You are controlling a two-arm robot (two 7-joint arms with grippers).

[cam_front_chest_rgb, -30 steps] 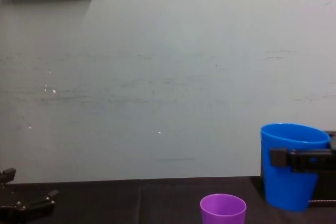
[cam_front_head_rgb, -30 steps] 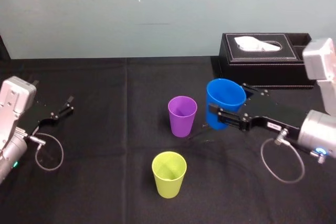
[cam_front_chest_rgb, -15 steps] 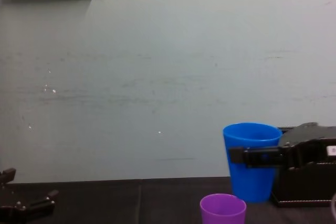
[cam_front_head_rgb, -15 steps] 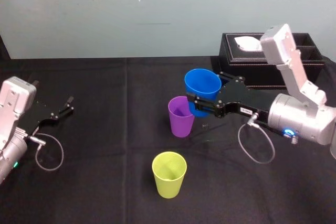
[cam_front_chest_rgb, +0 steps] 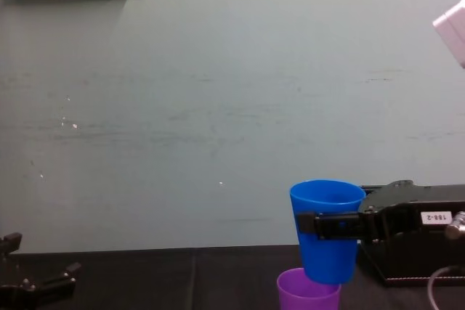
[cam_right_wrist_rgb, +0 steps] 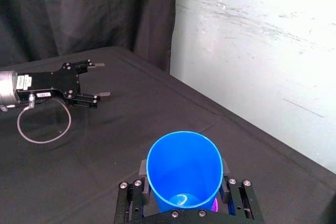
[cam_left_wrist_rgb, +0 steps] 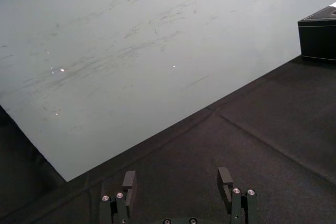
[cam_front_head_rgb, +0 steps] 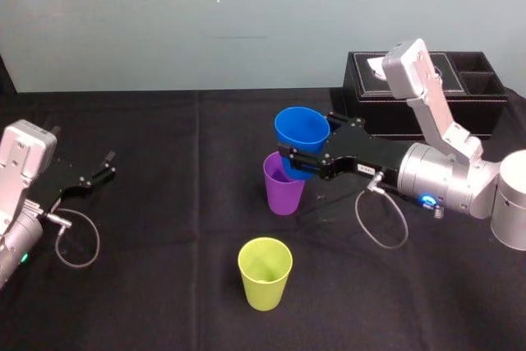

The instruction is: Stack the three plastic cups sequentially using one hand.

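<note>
Blue cup is pinched between the fingers of the right end effector, base right at the purple cup's mouth. Yellow-green cup stands alone on the table. Left end effector sits parked, fingers spread.

The desk is covered by a black cloth. A purple cup stands upright near centre. A yellow-green cup stands upright nearer the front, apart from it. A black tissue box sits far right, against the wall.
</note>
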